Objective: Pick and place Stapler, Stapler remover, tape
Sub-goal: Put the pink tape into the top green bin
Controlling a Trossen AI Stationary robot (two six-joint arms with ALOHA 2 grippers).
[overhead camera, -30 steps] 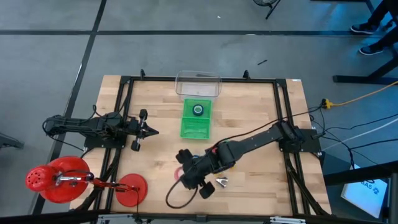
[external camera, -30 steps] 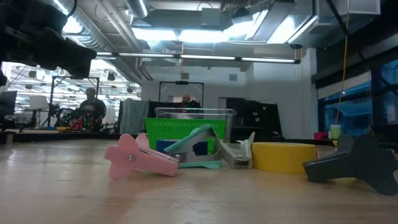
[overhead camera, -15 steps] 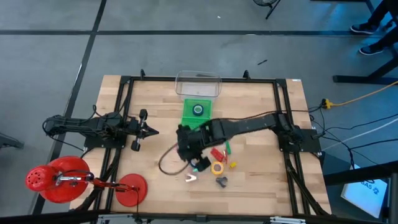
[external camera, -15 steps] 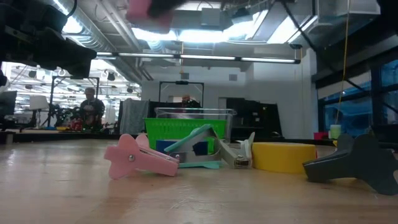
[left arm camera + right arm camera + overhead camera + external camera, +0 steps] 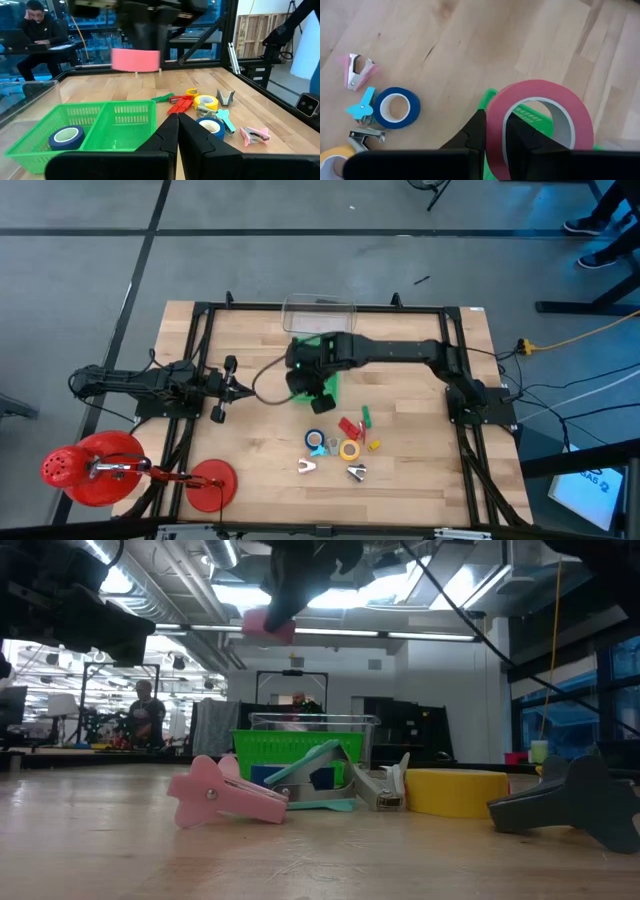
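My right gripper (image 5: 495, 134) is shut on a pink tape roll (image 5: 540, 125) and hangs over the green basket (image 5: 331, 388); in the high view the gripper (image 5: 312, 376) hides the roll. The low view shows the roll (image 5: 270, 625) high in the air. A dark blue roll (image 5: 66, 137) lies in the basket (image 5: 107, 125). On the table lie a blue tape roll (image 5: 316, 440), a yellow tape roll (image 5: 349, 449), a red stapler (image 5: 349, 427) and several claw-shaped staple removers (image 5: 307, 467). My left gripper (image 5: 246, 391) waits shut at the table's left. My right gripper pinches the pink roll's wall (image 5: 496, 117), one finger (image 5: 520, 137) inside the hollow centre and one finger (image 5: 474, 132) outside. The fingers point down from above. The roll is lifted clear and is held roughly flat at the fingertips, above the basket.
A clear plastic box (image 5: 318, 315) stands just beyond the basket at the far edge. A pink remover (image 5: 225, 792) and a grey one (image 5: 565, 800) lie close to the near edge. A black frame (image 5: 196, 360) runs around the table. A person (image 5: 35, 20) sits beyond the table.
My right gripper has swung from the table's near part, by the loose items, toward the far edge and now hangs over the green basket, with the pink roll carried along clear of the table. The items on the table have stayed in place.
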